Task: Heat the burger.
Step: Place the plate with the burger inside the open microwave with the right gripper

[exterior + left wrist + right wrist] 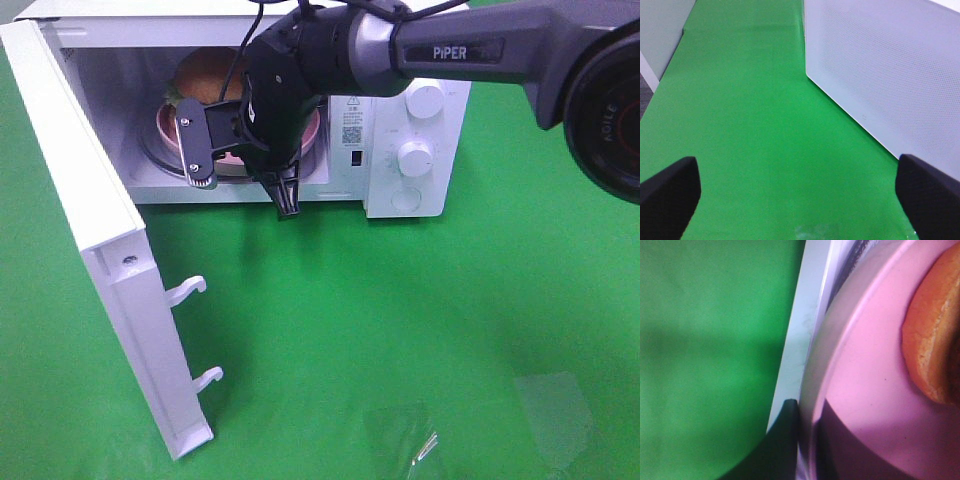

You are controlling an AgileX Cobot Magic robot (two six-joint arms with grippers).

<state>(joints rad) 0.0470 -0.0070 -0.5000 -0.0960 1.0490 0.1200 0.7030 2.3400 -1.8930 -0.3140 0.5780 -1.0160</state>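
Burger [208,72] sits on pink plate [165,125] inside the open microwave [420,110] at the table's [400,320] far edge. Right claw [287,195] is clamped on the plate's front rim. Left claw [797,200] stands wide apart over the table.

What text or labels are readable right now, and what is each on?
"PiPER": on the right arm.
"AGILE", partly cut off: on the black joint cap.
Sticker on the microwave: too small to read.
Wrist views: no text.
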